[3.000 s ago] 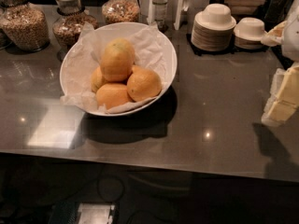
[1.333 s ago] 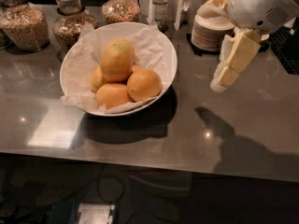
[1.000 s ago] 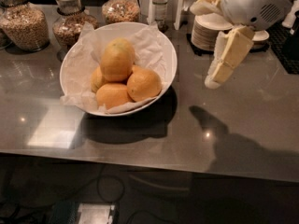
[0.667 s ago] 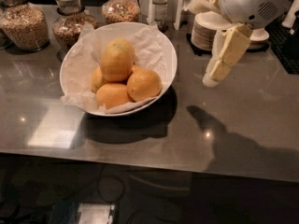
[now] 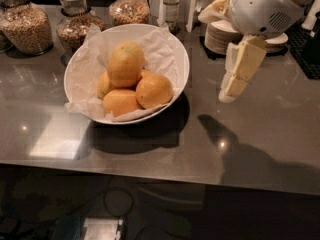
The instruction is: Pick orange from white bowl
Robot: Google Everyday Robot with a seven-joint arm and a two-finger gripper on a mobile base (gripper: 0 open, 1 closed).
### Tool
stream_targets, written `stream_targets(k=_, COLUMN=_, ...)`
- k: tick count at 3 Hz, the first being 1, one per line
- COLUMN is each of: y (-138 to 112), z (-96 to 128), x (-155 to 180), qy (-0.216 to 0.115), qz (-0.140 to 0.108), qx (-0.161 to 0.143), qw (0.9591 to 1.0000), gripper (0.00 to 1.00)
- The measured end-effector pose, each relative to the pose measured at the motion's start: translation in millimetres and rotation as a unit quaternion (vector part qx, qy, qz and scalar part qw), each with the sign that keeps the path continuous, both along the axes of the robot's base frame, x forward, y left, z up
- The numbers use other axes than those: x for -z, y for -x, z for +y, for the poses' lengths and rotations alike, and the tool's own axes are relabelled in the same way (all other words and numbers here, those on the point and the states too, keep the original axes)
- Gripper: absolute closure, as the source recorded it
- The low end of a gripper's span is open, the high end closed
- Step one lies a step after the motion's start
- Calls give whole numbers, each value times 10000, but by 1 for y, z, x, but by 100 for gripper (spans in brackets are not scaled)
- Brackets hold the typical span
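the hand (image 5: 229,90) hangs over the worktop (image 5: 280,129), beside the bowl (image 5: 183,59). the orange (image 5: 125,64) tops the pile leftward in view, roughly upright. hand apart or together: apart.

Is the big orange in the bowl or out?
In. The orange sits atop the smaller fruit inside the white bowl; the pincer hangs right of the bowl, not touching it.
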State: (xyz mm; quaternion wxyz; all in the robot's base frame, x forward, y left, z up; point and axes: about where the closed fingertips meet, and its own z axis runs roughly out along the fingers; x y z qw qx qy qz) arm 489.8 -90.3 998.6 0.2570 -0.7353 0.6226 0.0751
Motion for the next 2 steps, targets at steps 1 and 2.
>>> stream_targets(k=1, y=12, z=42, x=20, qy=558, qz=-51, qx=-591, qw=9967, gripper=0)
stream_targets(k=2, y=23, z=92, x=20, qy=750, qz=-21, qx=-1021, qw=9919, gripper=0)
